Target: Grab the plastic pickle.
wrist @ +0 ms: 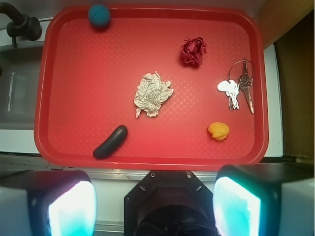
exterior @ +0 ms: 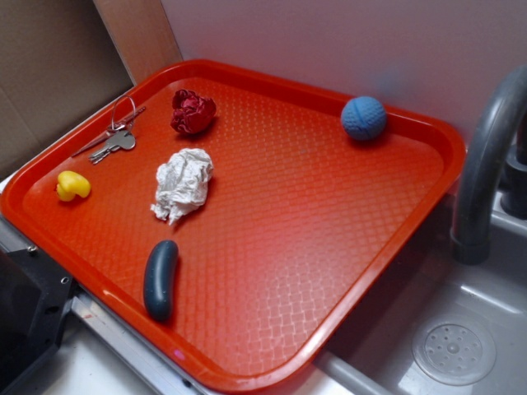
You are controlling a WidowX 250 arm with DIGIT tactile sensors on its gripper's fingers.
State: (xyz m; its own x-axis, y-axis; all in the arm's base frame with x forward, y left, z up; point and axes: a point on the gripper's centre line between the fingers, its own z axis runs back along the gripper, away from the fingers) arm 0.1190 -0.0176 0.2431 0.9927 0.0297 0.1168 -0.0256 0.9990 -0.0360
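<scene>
Gripper (wrist: 153,209) spread wide, smooth curved plastic pickle (exterior: 160,280) on textured tray (exterior: 329,247)

In the wrist view the gripper (wrist: 153,206) shows along the near edge of the frame, its two pale, teal-glowing fingers (wrist: 71,209) spread wide apart at left and right of the dark robot base mount, with nothing held between them, pointing downward from above.

Plastic pickle (exterior: 160,280) (wrist: 110,142), smooth dark blue-green, slightly curved, rounded ends, lying flat, untouched, beside the tray's near rim
</scene>
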